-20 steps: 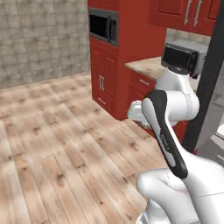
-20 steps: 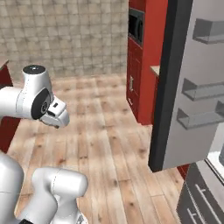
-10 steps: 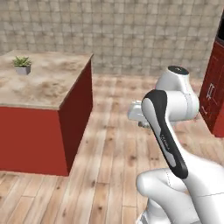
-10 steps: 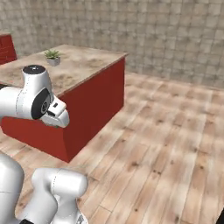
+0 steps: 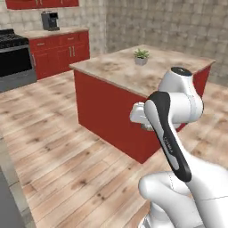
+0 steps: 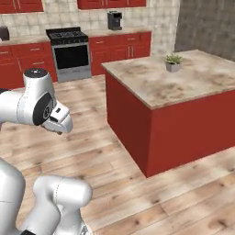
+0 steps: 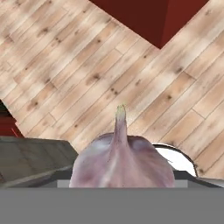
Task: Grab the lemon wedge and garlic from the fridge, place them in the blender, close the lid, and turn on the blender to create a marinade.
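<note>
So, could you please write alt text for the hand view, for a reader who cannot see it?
A pinkish-white garlic bulb with a pointed tip sits close to the camera at the bottom of the picture, held in the jaws. Beneath it lies a light wooden plank floor, and the corner of a red kitchen island shows at the top.

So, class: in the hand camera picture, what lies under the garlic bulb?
Under the garlic lies wooden plank floor, with a corner of the red island beyond its tip. The bulb covers the floor straight beneath it, and the gripper fingers show on either side of it.
</note>
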